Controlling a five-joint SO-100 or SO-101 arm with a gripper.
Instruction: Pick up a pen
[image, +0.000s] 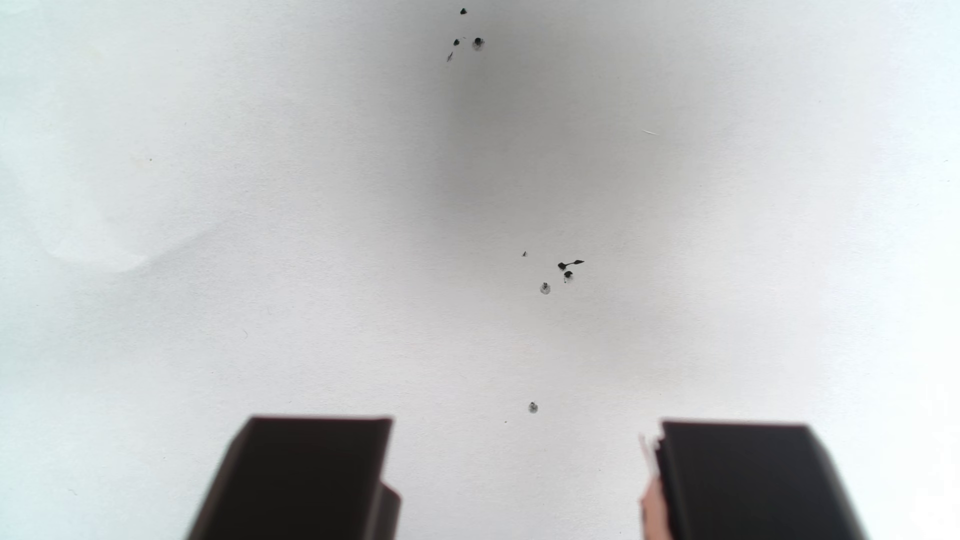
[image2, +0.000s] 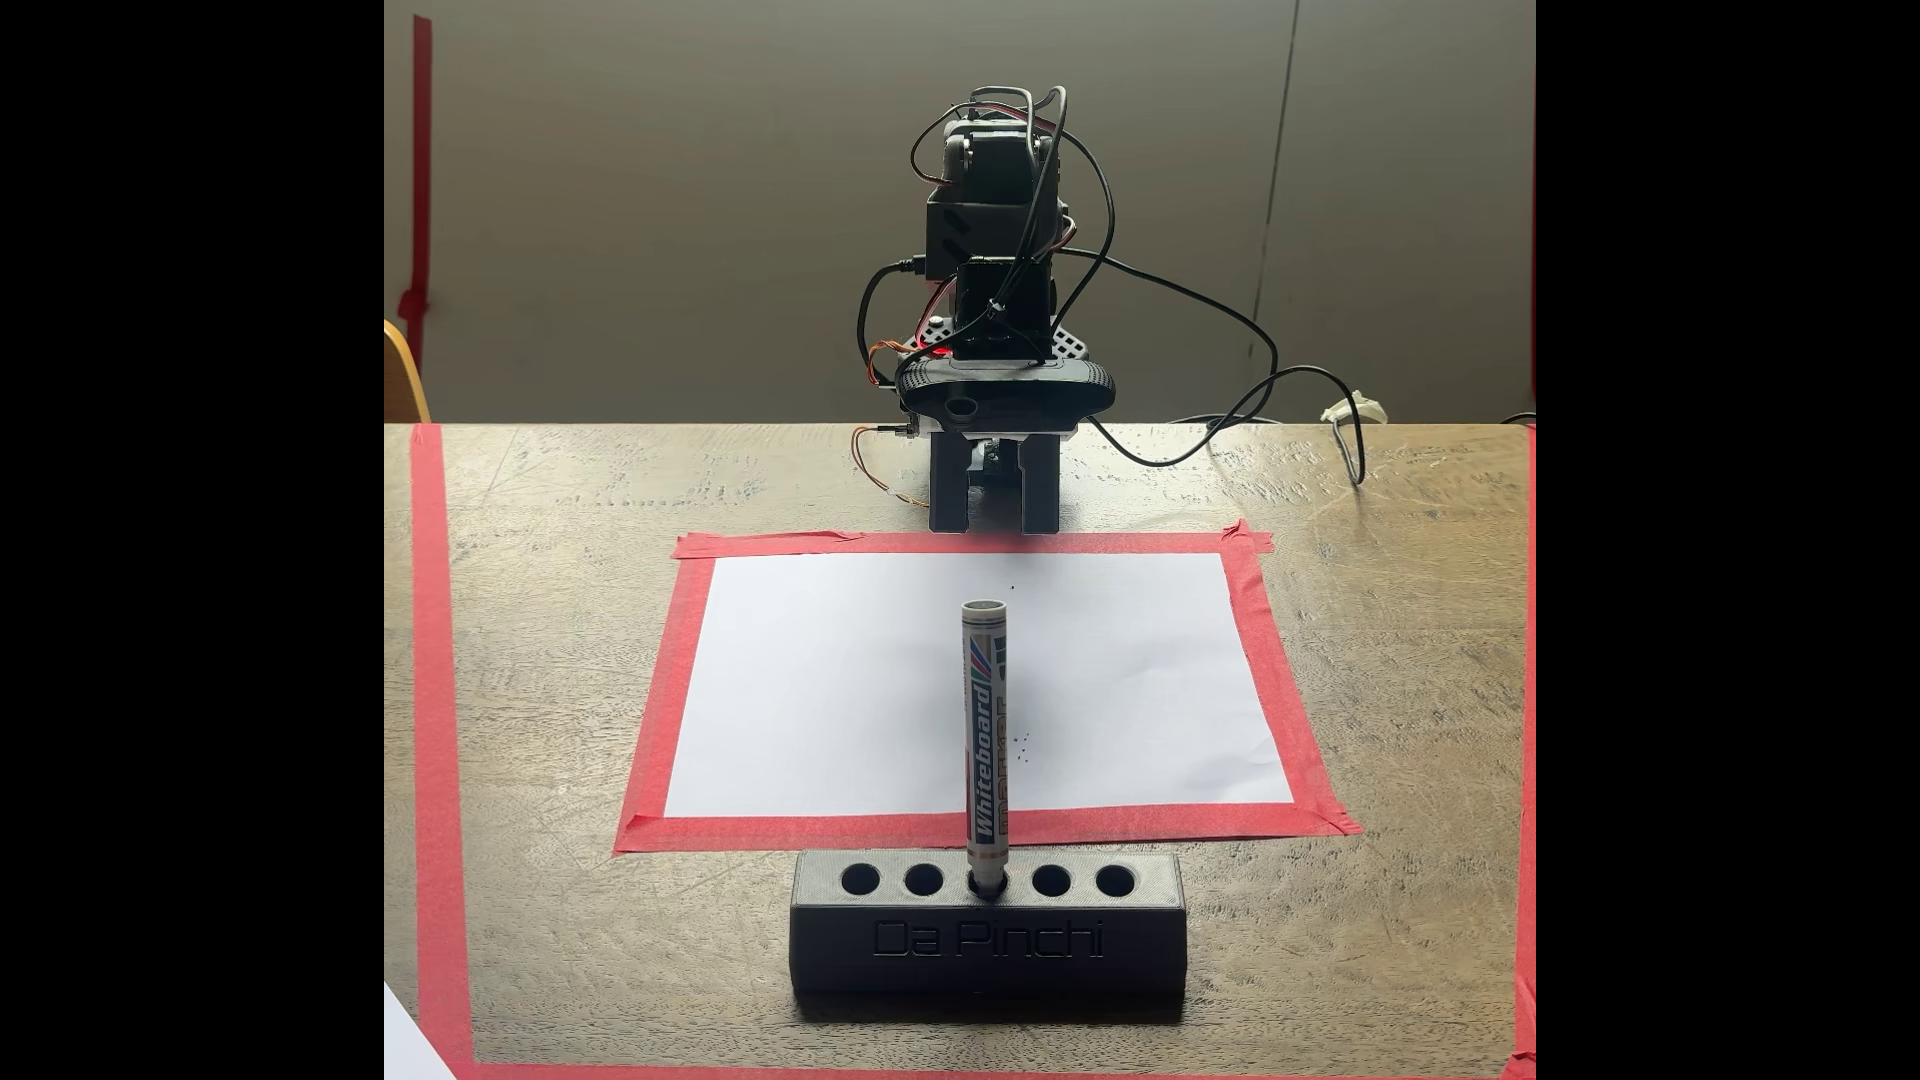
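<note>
Jaws parted and empty; pen (image2: 984, 743) stands upright, tip down in holder (image2: 987, 940).

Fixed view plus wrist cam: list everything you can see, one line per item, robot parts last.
pen: 1, white-and-grey with red, green and blue stripes, upright in the middle hole of the holder, fixed view
holder: 1, dark grey block, five holes on top, near edge of the table, in front of the paper
paper: 1 sheet, white, taped flat mid-table
ink marks: several small dark specks on the paper, wrist view
red tape: strips framing the paper, longer strips bordering the table area
table: 1, weathered wood
cables: several, black, trailing from the arm to the right in the fixed view
arm: 1, black, far side of the paper
wrist camera: 1, black, above the gripper
gripper: 1, black, open, empty, over the paper's far edge
</note>
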